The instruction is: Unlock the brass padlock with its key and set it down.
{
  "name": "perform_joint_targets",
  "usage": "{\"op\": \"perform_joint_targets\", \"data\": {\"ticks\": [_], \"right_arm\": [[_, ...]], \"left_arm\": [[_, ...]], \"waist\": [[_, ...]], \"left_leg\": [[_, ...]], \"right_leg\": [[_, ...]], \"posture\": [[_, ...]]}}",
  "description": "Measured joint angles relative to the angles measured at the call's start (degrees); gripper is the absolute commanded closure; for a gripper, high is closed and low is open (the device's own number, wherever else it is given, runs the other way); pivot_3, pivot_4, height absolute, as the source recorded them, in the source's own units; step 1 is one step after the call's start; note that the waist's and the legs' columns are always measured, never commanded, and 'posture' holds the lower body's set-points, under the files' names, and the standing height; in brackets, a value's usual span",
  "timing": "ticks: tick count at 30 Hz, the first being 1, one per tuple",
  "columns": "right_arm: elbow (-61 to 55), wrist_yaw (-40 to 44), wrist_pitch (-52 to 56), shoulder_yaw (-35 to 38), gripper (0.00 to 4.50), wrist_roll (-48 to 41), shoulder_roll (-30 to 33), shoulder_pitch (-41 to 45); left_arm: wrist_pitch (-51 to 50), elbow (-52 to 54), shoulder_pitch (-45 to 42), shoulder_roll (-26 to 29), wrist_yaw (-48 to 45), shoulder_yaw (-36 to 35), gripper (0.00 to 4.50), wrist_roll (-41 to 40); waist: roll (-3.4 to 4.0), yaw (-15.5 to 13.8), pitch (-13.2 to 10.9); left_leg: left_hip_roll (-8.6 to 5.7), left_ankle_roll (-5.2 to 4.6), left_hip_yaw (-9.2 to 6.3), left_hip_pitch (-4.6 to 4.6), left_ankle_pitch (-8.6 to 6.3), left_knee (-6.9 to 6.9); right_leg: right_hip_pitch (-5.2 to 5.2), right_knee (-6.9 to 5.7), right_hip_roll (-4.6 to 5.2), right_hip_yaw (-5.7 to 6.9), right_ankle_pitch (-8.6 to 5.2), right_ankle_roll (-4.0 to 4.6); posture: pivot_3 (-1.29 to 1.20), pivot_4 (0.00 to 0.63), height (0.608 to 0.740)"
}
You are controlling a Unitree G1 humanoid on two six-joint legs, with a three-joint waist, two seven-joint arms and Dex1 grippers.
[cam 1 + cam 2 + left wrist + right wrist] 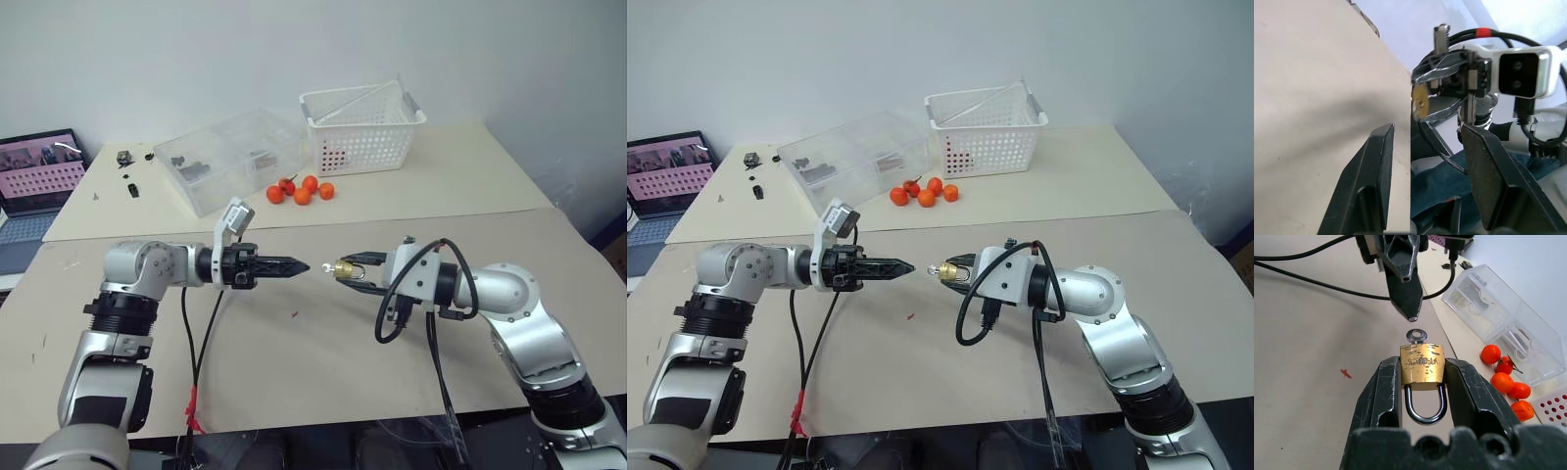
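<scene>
Two grippers face each other above the beige table (323,362), tips just apart. The right gripper (1422,377) is clamped on the brass padlock (1422,367), one black finger on each side of the body, shackle back toward the wrist. The key (1416,336) sits in the keyhole, its round silver head sticking out toward the left gripper (294,265). That gripper's fingers stand parted in its wrist view, holding nothing. Farther back lie small orange fruits (300,190), a clear plastic box (230,157) and a white basket (361,127).
</scene>
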State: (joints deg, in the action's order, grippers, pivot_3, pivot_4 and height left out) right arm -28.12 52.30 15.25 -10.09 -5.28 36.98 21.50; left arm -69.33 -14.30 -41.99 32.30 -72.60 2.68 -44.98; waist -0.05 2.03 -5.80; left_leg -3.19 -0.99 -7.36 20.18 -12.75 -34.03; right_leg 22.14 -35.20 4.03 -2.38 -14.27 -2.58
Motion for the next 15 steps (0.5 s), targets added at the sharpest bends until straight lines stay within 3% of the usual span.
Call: {"op": "perform_joint_targets", "data": {"ticks": [15], "right_arm": [[-2.7, -0.5, 3.0, 0.0, 3.57, -1.7, 0.0, 0.0]], "left_arm": [[-0.2, -0.1, -0.9, -2.8, 0.7, 0.3, 2.22, 0.0]], "waist": [[0.0, 0.0, 0.0]], "left_leg": [[-0.03, 0.0, 0.01, 0.0, 0.0, 0.0]], "right_leg": [[-0.01, 0.02, 0.04, -0.01, 0.0, 0.0]], "posture": [[0.0, 0.15, 0.74]]}}
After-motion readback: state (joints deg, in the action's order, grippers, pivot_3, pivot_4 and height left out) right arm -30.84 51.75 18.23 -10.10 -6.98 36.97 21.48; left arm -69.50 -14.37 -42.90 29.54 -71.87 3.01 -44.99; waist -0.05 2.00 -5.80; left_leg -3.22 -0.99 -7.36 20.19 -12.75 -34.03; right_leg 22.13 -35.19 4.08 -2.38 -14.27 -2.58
